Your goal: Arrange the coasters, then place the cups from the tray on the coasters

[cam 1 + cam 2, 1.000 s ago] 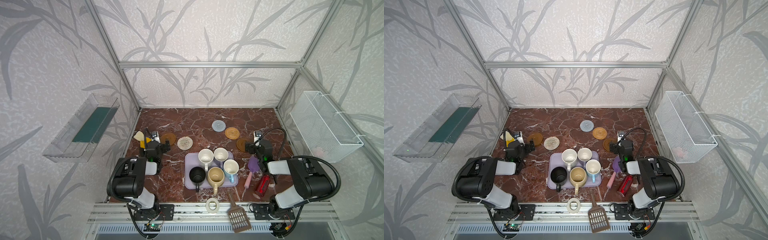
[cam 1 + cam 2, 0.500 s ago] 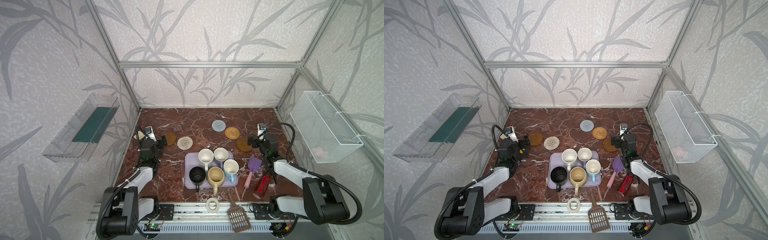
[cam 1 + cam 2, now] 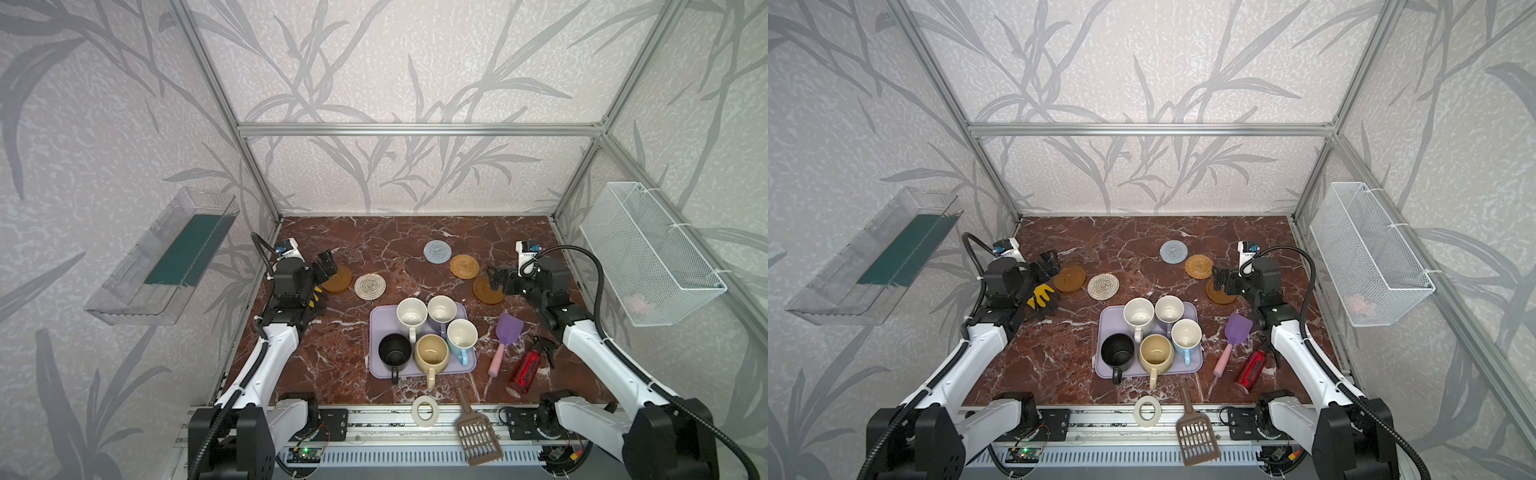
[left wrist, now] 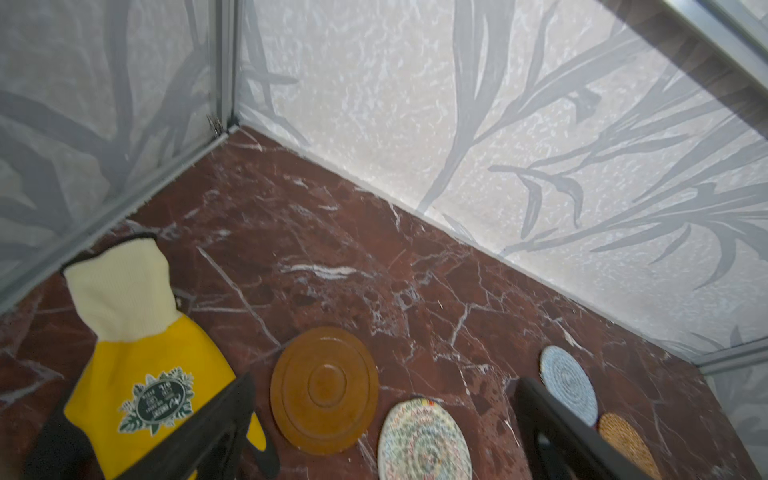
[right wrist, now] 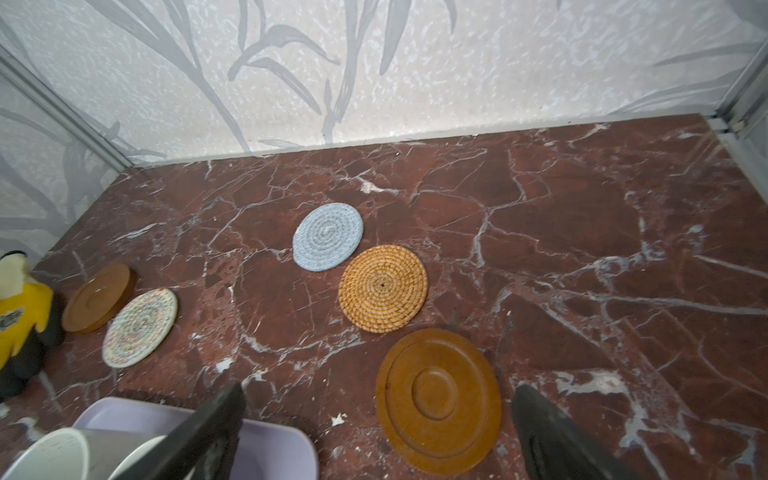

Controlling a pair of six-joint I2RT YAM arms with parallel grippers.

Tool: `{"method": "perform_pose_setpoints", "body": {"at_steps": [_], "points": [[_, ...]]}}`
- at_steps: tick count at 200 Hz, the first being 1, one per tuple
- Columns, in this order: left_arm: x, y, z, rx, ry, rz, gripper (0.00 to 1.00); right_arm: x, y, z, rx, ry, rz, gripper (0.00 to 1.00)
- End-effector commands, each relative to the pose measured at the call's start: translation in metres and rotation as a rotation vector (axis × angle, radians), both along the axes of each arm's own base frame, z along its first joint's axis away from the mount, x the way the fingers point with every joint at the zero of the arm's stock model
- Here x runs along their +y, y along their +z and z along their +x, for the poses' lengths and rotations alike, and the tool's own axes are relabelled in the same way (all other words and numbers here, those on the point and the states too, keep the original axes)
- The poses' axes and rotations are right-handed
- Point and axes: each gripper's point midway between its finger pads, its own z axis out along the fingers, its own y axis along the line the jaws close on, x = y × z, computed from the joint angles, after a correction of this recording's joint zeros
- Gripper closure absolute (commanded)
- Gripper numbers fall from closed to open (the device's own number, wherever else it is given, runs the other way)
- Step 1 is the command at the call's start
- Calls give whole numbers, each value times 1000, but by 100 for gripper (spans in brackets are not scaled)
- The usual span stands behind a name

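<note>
Beneath the right pincer (image 3: 497,279) lies a wooden coaster (image 3: 485,294), apparently untouched.

Yellow glove (image 4: 149,374), brown wooden coaster (image 4: 324,388) beside it, hand (image 4: 384,386) spread wide

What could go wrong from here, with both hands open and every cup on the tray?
The cups stand packed together on the tray; lifting one may knock its neighbours. The grey-blue coaster and rattan coaster lie edge to edge or nearly, so nudging one may shift the other.
</note>
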Motion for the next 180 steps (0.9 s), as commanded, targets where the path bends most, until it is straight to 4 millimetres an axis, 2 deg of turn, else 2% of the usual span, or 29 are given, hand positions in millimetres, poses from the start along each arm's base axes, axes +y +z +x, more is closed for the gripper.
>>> {"method": "perform_pose_setpoints", "body": {"at_steps": [1,36,54,71,95,109,120,137,180], "points": [[-23,-23,-7,178,-34,-156,1,25,20,-14,20,81,42,1],[-34,-52,-11,384,-41,-28,4,62,37,-27,15,163,-19,0],[-44,-64,-7,458,-74,5,4,84,43,-33,6,212,-117,0],[-44,-74,-2,519,-67,26,5,105,50,-39,-10,259,-143,0],[-43,-84,10,613,-73,68,11,128,58,-47,-23,318,-106,0],[-42,-91,19,665,-78,91,19,138,64,-50,-34,344,-58,2],[-42,-99,24,708,-71,84,25,145,66,-52,-36,363,-23,4],[-44,-114,31,784,-89,88,25,150,67,-52,-33,372,2,5],[-41,-142,48,846,-82,127,27,145,60,-51,-35,349,-17,5]]}}
